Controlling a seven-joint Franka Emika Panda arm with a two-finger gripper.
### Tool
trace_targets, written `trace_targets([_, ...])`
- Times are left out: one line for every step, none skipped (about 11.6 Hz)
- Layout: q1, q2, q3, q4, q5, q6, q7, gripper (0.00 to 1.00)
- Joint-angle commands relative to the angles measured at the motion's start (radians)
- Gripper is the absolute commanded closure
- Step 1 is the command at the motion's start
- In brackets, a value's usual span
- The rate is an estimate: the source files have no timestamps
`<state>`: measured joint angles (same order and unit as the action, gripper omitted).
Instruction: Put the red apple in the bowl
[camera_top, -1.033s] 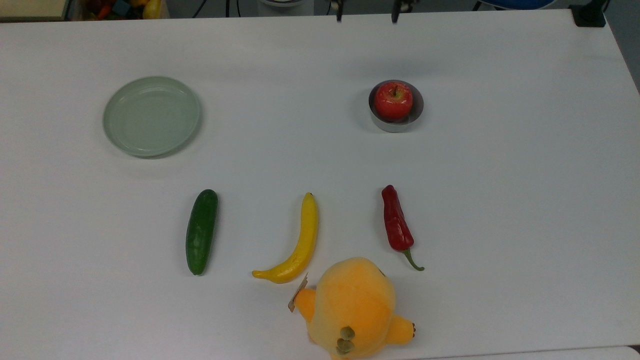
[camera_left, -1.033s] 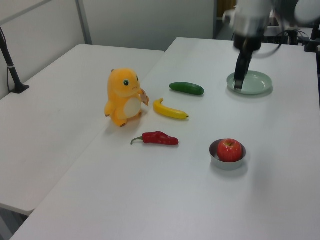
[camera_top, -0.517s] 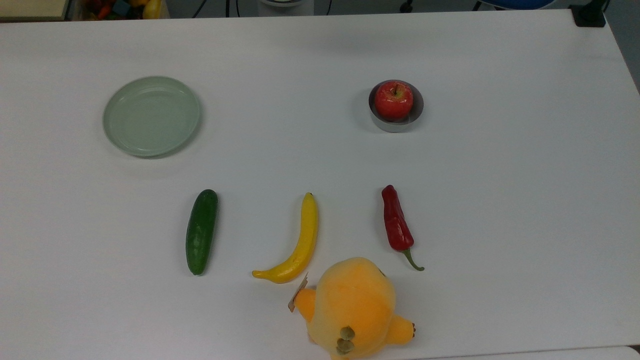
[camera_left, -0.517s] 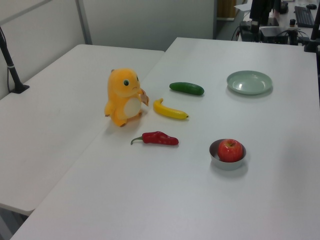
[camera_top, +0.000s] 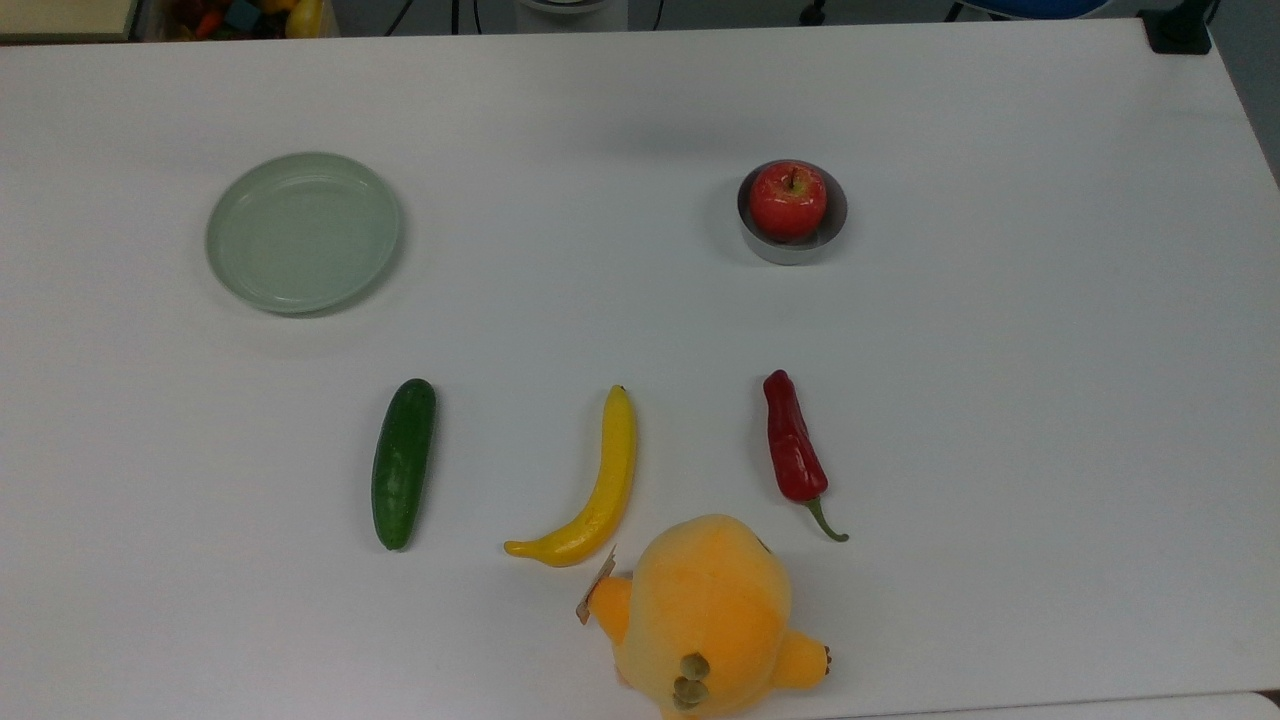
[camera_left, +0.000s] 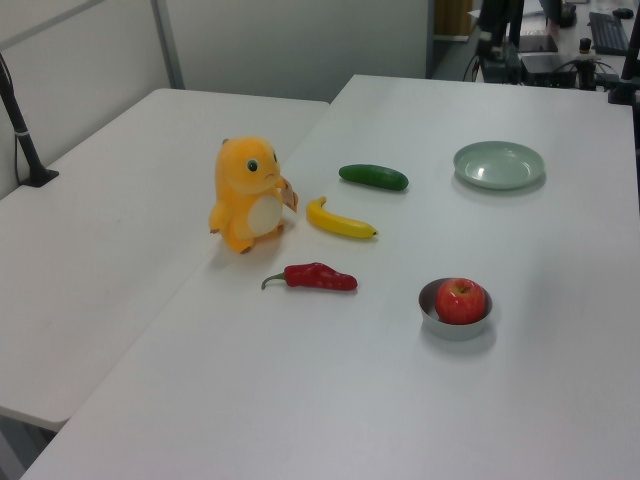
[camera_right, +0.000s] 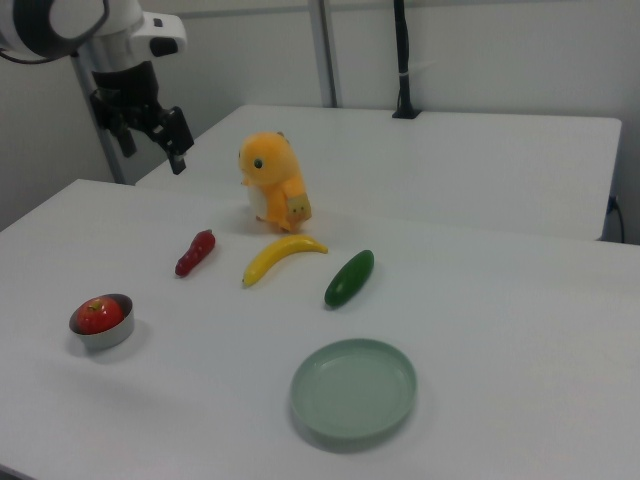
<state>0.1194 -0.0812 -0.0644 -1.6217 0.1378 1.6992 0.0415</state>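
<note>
Your counter (camera_top: 1000, 450) carries everything, and going by the top view with the counter's middle as the clock centre, the plate (camera_top: 303, 232) lies at about ten o'clock, bare. The plush toy (camera_top: 705, 615) stands at six o'clock at the near edge, with the cucumber (camera_top: 403, 462), banana (camera_top: 595, 485) and chili (camera_top: 793, 447) in a row just above it, none touching another. The bowl (camera_top: 830, 232) sits at about one o'clock, well apart from the rest, and the apple (camera_top: 788, 200) rests inside it, stem up, ringed by the bowl's wall. In the right view the arm hangs high over the far corner of the counter, between twelve and one o'clock from the bowl (camera_right: 116, 335), and its pincer (camera_right: 152, 138) stands spread with nothing between the fingers, well clear of the apple (camera_right: 99, 315). You may judge the placing step as done: the fruit is in its dish and the tool has let go. What remains, I would say, calls for little: keep the arm up and away from the bowl, so nothing nudges it, and treat the job as finished unless the apple looks unsettled.
</note>
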Motion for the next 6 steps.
trace_targets([-0.003,0.040,0.009,0.020,-0.089,0.051,-0.040,0.00])
trace_targets([0.000,0.040,0.012,0.020,-0.116,0.048,-0.040,0.00])
trace_targets([-0.003,0.040,0.014,0.020,-0.118,0.048,-0.040,0.00])
trace_targets([0.002,0.040,0.014,0.019,-0.116,0.046,-0.037,0.00])
trace_targets([0.002,0.040,0.014,0.019,-0.116,0.048,-0.034,0.00])
trace_targets([0.000,0.040,0.014,0.019,-0.116,0.048,-0.035,0.00])
